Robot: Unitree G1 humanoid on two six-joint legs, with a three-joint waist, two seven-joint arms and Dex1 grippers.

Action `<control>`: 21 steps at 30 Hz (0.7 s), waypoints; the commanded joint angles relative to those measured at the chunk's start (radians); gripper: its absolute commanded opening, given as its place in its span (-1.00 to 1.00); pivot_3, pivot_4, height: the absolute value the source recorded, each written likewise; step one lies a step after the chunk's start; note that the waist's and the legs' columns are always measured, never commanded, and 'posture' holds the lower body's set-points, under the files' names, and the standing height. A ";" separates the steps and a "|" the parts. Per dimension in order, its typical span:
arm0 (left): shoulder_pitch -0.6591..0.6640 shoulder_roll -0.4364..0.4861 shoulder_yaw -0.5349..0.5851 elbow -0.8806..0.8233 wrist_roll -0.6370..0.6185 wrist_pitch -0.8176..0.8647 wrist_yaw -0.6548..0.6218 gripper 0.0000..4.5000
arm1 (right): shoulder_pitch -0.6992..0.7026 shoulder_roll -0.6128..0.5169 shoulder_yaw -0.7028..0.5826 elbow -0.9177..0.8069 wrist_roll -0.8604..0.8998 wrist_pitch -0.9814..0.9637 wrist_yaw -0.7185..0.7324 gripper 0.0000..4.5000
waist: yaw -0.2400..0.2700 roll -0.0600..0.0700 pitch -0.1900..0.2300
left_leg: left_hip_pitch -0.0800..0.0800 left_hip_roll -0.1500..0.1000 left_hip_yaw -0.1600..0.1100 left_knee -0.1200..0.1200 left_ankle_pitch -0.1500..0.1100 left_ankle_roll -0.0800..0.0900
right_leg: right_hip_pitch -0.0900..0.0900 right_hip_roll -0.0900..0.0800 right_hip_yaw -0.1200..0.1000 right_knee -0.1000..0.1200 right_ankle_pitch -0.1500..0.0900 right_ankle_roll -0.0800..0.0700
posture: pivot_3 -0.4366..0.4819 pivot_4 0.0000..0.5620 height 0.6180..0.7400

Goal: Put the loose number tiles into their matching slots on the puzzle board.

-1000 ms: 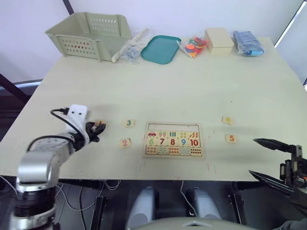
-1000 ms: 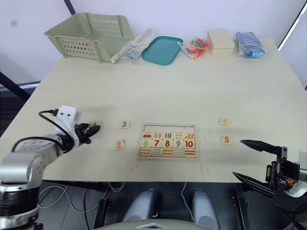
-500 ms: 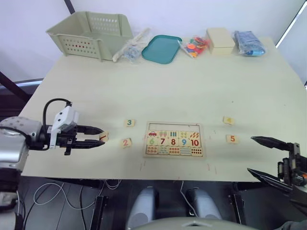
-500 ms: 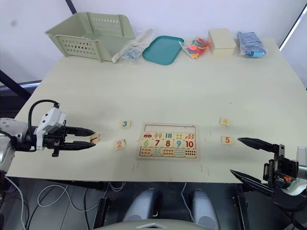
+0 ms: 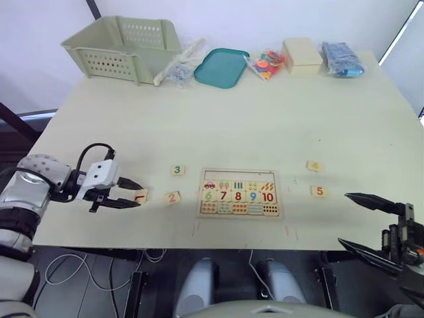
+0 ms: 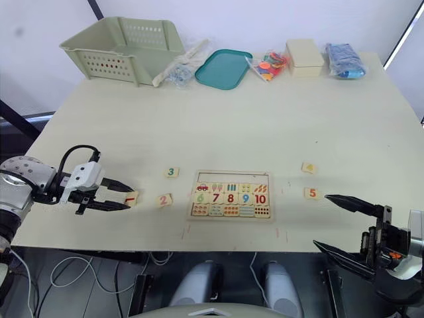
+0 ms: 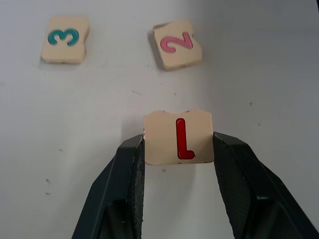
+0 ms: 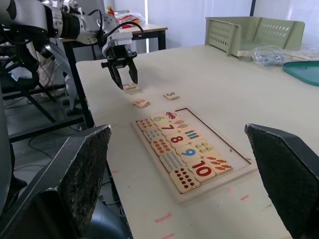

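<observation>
Head stereo pair overhead; wrist cameras close, low, sharing the table (image 5: pixel 265 126).

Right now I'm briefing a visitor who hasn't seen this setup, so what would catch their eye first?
Probably the puzzle board near the table's front edge, its bright numbers 6 to 10 filled in and its top row of slots bare. To its left, the left gripper has its fingers either side of the red 1 tile, with the 2 tile and 3 tile lying close by. The right gripper hangs open off the table's front right.

lab-like test room: pale worktable (image 5: pixel 265 119), plain white walls (image 5: pixel 265 20), second bench (image 8: pixel 139 30) behind
</observation>
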 commanded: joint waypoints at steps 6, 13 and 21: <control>-0.053 0.022 -0.088 0.075 -0.042 -0.104 -0.034 -0.18 | 0.003 0.008 -0.014 -0.028 0.006 -0.022 -0.001 1.00 | 0.000 0.000 0.000 | 0.000 0.000 0.000 0.000 0.000 0.000 | 0.000 0.000 0.000 0.000 0.000 0.000 | -0.05 -0.47 1.00; -0.069 0.022 -0.123 0.106 -0.049 -0.144 -0.034 -0.18 | 0.001 0.012 -0.008 -0.023 0.002 -0.024 0.005 1.00 | 0.000 0.000 0.000 | 0.000 0.000 0.000 0.000 0.000 0.000 | 0.000 0.000 0.000 0.000 0.000 0.000 | -0.05 -0.47 1.00; -0.074 0.016 -0.141 0.125 -0.047 -0.176 -0.034 -0.18 | -0.001 0.012 -0.010 -0.014 0.000 -0.024 0.016 1.00 | 0.000 0.000 0.000 | 0.000 0.000 0.000 0.000 0.000 0.000 | 0.000 0.000 0.000 0.000 0.000 0.000 | -0.05 -0.47 1.00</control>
